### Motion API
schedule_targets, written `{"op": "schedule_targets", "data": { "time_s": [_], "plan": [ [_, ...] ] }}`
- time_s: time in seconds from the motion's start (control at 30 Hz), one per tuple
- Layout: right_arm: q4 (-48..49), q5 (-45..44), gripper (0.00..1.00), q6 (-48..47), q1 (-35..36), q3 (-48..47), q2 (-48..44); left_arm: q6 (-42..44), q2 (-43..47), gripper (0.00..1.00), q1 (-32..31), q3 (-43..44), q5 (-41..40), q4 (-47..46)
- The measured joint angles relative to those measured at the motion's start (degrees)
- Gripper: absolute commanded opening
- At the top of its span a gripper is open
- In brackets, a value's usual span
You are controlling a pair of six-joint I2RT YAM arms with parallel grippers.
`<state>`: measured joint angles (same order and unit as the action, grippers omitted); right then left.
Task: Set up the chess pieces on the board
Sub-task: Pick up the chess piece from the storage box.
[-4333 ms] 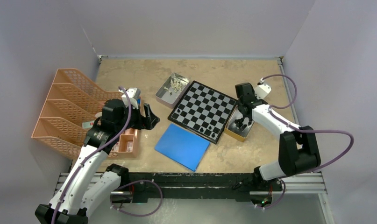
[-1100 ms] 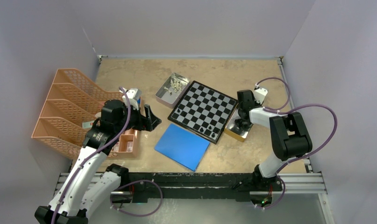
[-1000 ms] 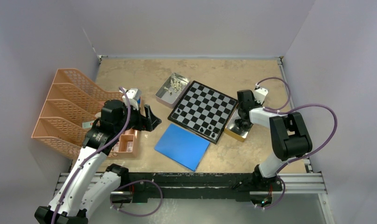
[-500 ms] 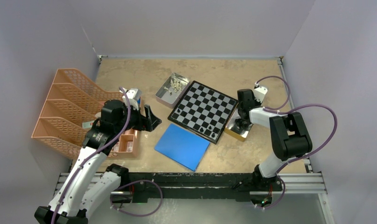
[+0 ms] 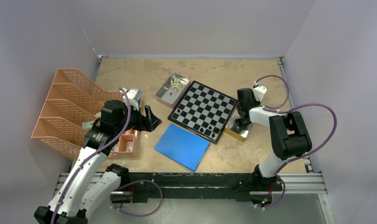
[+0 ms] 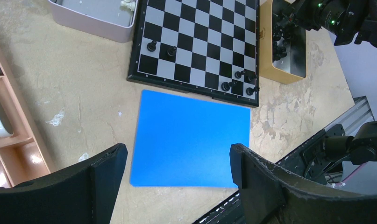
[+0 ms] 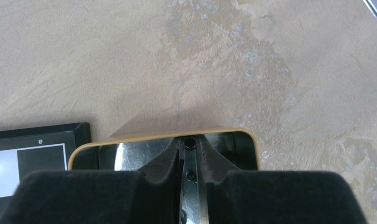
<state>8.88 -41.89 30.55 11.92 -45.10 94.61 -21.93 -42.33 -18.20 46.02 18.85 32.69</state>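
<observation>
Right claw down in yellow tin, tips nearly pressed together either side of a small black piece; pinched or not, cannot tell. Yellow tin just beside board at its right edge, on bench. A few black pieces standing along board's near edge. Cream pieces heaped in grey tin by board's far left corner. Left claw spread wide above bare bench beside blue sheet.

White arm shells, black joints, looping purple cables — and broad, matte-black fingers.
</observation>
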Motion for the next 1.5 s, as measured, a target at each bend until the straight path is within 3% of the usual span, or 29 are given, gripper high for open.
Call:
{"op": "schedule_targets", "data": {
  "time_s": [0.7,1.17,1.33,1.5],
  "plan": [
    [-3.63,3.65,0.08,0.68,5.73,-2.14,-1.49,0.0,0.2,0.81,-0.59,0.0,-0.02,0.0],
    [-13.49,3.19,0.07,4.22,6.6,-4.59,-14.82,0.0,0.2,0.81,-0.59,0.0,-0.09,0.0],
    [-12.04,5.22,0.07,3.76,11.82,-6.62,-21.24,0.0,0.2,0.81,-0.59,0.0,-0.26,0.0],
    [-8.61,7.34,0.07,3.69,18.97,-7.8,-21.42,0.0,0.2,0.81,-0.59,0.0,-0.76,0.0]
  ]
}}
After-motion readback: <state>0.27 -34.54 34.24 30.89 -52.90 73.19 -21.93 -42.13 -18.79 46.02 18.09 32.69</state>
